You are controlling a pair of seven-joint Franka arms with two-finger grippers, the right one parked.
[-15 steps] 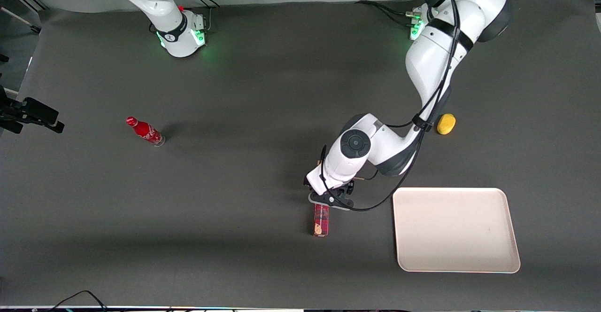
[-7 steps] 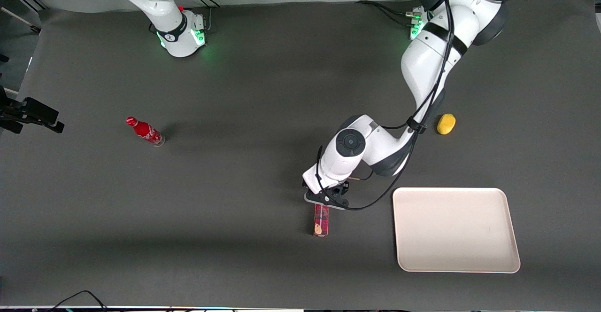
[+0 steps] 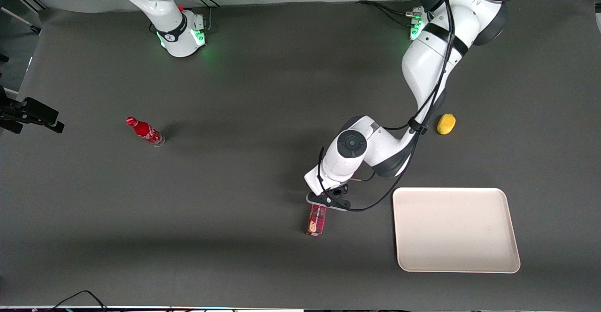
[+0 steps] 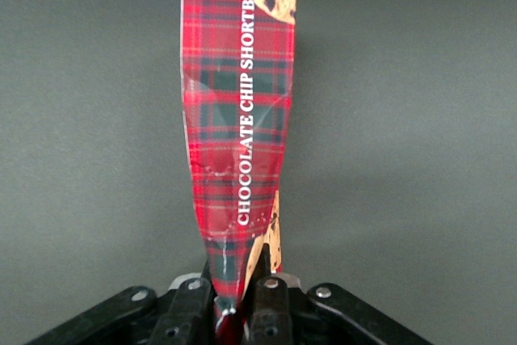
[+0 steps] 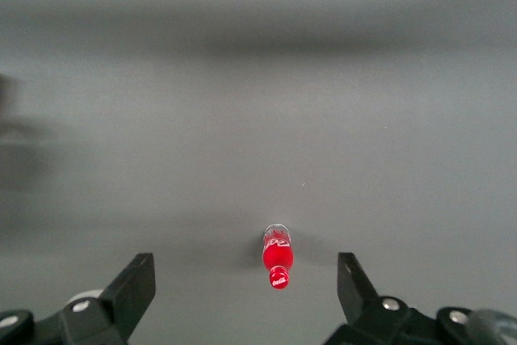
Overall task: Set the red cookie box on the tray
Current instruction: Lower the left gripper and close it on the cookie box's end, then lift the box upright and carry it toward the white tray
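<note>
Running along the red cookie box [image 4: 240, 131] in white capitals are the words "CHOCOLATE CHIP SHORTBREAD", the last letters cut off, set on dark red tartan with part of a cookie picture at the end away from the gripper. In the front view the box [image 3: 317, 220] pokes out from under the gripper toward the camera, a cookie picture at its nearer end, slightly askew; whether it touches the desk [image 3: 235, 185] cannot be told. The gripper [image 3: 325, 202] sits at the box's end farther from the camera, and the wrist view shows its black fingers [image 4: 191, 313] clamped on that end, pinching the carton so that it narrows and creases between them.

The left arm reaches from its base down across the desk, elbow bent, wrist tilted over the box. The tray [image 3: 455, 230] lies flat toward the working arm's end of the desk, near the box but apart from it. A small yellow object [image 3: 446, 123] rests farther from the camera than the tray, just beside the arm's cable. A red bottle [image 3: 144, 131] stands toward the parked arm's end, well apart from the box; its white script [image 5: 276, 241] is too small to read.
</note>
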